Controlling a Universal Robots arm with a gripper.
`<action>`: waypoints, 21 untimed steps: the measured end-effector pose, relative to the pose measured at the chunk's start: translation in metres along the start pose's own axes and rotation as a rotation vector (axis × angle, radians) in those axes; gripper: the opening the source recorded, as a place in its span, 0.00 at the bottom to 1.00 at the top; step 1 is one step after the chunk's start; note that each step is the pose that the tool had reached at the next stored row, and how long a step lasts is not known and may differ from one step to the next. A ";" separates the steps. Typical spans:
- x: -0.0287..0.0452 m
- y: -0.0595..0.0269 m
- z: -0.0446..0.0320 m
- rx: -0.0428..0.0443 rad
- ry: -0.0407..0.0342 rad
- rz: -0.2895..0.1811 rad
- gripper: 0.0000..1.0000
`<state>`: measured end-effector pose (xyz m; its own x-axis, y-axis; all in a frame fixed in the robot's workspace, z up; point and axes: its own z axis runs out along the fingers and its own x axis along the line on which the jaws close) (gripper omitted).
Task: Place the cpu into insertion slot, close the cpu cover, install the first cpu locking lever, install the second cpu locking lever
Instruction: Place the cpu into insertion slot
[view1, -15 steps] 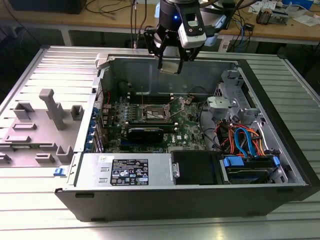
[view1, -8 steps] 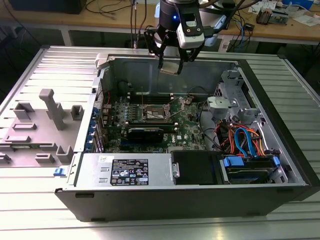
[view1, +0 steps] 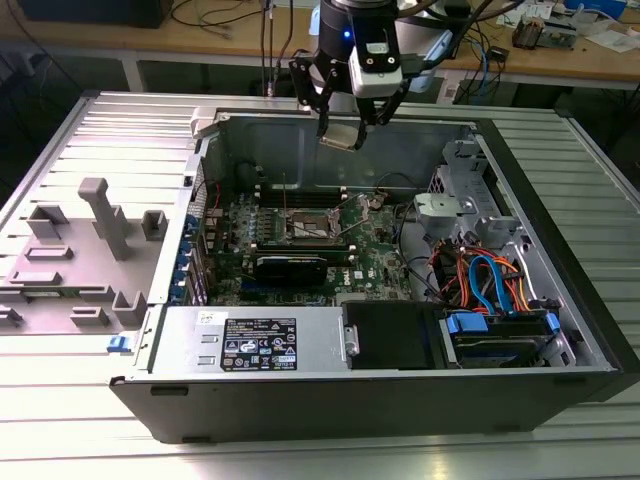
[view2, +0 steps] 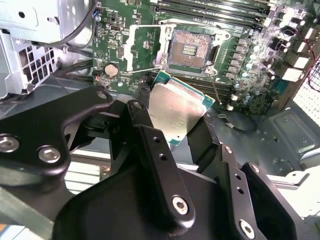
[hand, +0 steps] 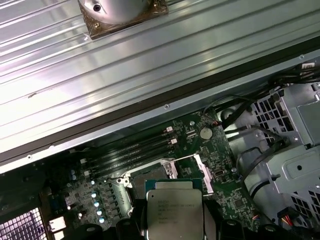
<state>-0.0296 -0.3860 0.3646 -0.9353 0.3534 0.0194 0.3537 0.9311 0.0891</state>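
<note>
Gripper (view1: 345, 128) in the exterior view hangs over the open computer case (view1: 560, 330), above the motherboard (view1: 300, 250). Its fingers are clamped on the cpu (view1: 341, 135), which is held tilted and clear of the board. Socket (view1: 313, 228) lies below, well apart from the chip. Grey plastic fixture (view1: 95, 250) sits on the ribbed metal table (view1: 300, 455) toward the exterior view's left. Blue and orange cables (view1: 490, 280) lie in the case toward the exterior view's right.

Second wrist view: black fingers (view2: 142, 112) of the gripper (view2: 175, 122) pinch the cpu (view2: 177, 105) by two opposite edges, silver top showing and green rim visible. Beyond it the socket (view2: 192, 47) is uncovered, its contact field bare. The cpu cover (view2: 126, 52) is swung open, standing beside the socket. Thin wire levers (view2: 216, 92) stand loose near the socket's edge.

First wrist view: cpu (hand: 174, 207) faces the camera, gripped between the dark fingertips of the gripper (hand: 174, 227). Open socket (hand: 150, 175) shows just past its edge, with the cover (hand: 202, 172) lifted at one side. Memory slots (hand: 135, 150) run alongside.
</note>
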 end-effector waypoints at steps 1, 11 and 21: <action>0.0000 0.0000 0.0000 -0.0003 -0.0008 0.009 0.55; -0.0001 -0.0003 0.0002 -0.0014 -0.0062 0.071 0.55; -0.0002 -0.0006 0.0003 -0.0024 -0.0110 0.126 0.55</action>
<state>-0.0296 -0.3866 0.3643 -0.8833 0.4685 0.0197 0.4682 0.8791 0.0891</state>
